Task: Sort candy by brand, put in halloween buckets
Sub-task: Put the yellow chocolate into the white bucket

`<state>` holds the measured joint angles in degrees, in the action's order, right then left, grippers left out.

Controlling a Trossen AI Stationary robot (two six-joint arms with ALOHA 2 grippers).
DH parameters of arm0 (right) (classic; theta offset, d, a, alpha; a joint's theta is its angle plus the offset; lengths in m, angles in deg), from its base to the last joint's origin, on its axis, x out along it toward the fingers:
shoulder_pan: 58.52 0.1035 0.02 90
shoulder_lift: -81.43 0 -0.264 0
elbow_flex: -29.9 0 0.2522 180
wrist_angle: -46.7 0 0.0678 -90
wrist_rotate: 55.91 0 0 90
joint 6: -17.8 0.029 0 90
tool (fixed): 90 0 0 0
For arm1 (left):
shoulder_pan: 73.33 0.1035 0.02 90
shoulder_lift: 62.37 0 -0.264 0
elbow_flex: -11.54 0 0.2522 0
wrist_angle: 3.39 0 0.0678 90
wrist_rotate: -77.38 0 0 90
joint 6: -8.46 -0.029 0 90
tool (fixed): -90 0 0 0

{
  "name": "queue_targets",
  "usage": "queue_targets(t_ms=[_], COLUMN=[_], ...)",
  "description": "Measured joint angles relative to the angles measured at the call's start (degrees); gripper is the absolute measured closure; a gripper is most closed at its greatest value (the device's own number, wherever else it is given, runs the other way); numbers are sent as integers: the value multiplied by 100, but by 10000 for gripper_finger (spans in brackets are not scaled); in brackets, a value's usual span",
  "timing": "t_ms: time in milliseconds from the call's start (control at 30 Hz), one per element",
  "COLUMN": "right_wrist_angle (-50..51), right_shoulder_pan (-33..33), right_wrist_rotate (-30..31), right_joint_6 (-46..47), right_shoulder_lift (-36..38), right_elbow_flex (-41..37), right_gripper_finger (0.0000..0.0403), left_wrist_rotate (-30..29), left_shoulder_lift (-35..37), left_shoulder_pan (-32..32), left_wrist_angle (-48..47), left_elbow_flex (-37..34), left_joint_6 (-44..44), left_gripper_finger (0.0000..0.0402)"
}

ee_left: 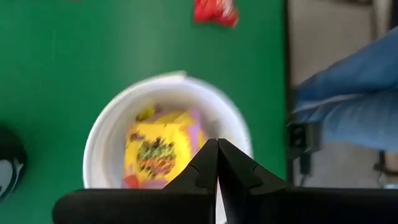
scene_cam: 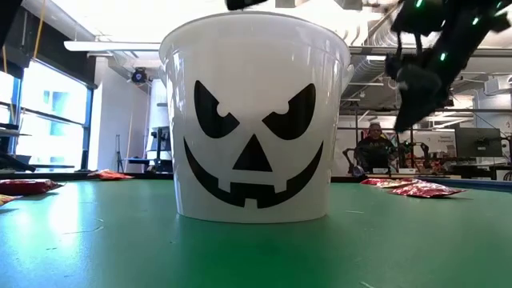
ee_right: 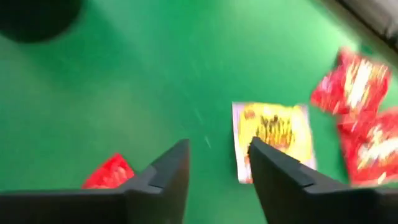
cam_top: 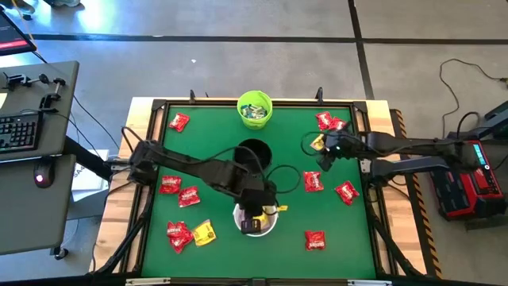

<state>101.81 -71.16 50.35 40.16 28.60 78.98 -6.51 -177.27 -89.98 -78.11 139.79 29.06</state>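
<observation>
just left end effector [ee_left: 217, 163] pinched together above white bucket [ee_left: 106, 127], right end effector [ee_right: 217, 163] apart

The left hand [cam_top: 255, 216] hides most of the white bucket [cam_top: 270, 226] from above.

Glossy white plastic bucket [scene_cam: 254, 120]; matt green table [scene_cam: 120, 240]; shiny candy wrappers [ee_right: 273, 140].

No lettering can be read anywhere. The white bucket [scene_cam: 254, 120] bears only a black jack-o'-lantern face, and the print on the yellow packet [ee_right: 272, 138] is too blurred to read.
</observation>
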Motion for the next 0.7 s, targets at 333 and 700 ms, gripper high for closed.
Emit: queue_targets(t_ms=[333, 700], right_wrist_angle=[-599, -772], right_shoulder_pan=[-1651, -2607], right_wrist_rotate=[-780, -1076], right_joint_6=[510, 188], right_shoulder_lift=[-734, -1661], right_elbow_flex=[-440, -441], right_gripper_finger=[163, 150], left_wrist_rotate=[199, 236], left_shoulder_lift=[521, 703], left_shoulder_pan=[-34, -185], left_wrist_angle=[1167, 1503], left_elbow_flex=[-426, -732], left_joint_6=[354, 728], left_gripper_finger=[401, 401])
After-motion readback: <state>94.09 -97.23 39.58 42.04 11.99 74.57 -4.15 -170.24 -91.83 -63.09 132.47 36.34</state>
